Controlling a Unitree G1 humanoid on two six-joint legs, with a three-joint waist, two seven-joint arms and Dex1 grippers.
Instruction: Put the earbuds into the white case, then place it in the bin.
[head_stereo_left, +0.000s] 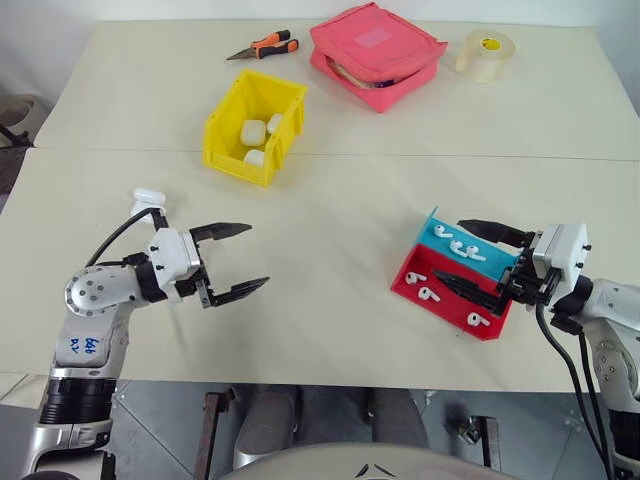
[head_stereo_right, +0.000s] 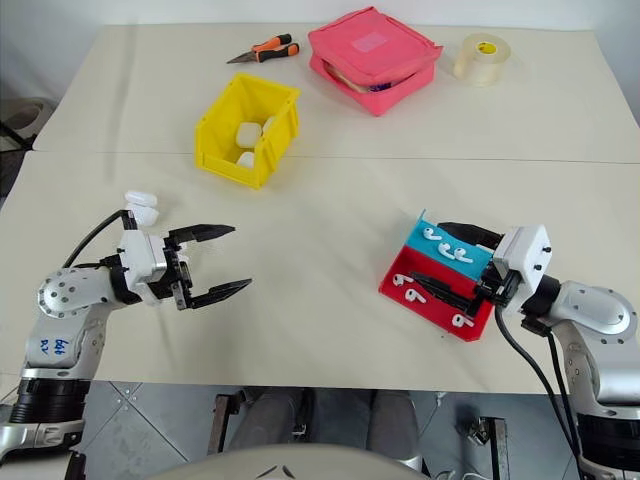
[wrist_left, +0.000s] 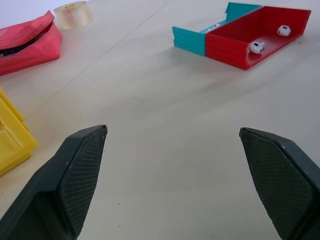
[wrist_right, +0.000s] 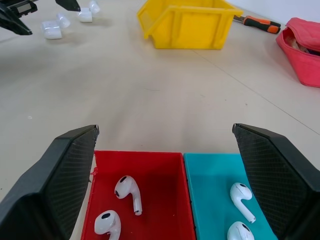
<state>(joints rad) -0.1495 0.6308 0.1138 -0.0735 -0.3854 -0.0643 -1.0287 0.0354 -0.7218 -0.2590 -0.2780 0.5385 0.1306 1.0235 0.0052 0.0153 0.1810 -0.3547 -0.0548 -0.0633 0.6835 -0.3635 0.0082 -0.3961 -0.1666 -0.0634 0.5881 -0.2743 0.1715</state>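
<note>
Both jaws stand wide apart and hold nothing. Nearest, the right gripper hovers level over a red-and-teal tray, its black fingers spread across the tiny white earbuds lying loose in both compartments. These look light, glossy and slippery; pinching one across its rounded head seems safest. Opposite, the left gripper hangs above bare tabletop, touching nothing, with an open white case just behind its wrist. Farther off, the yellow bin already holds several white cases. Beyond sit a pink pouch, pliers and a tape roll.
</note>
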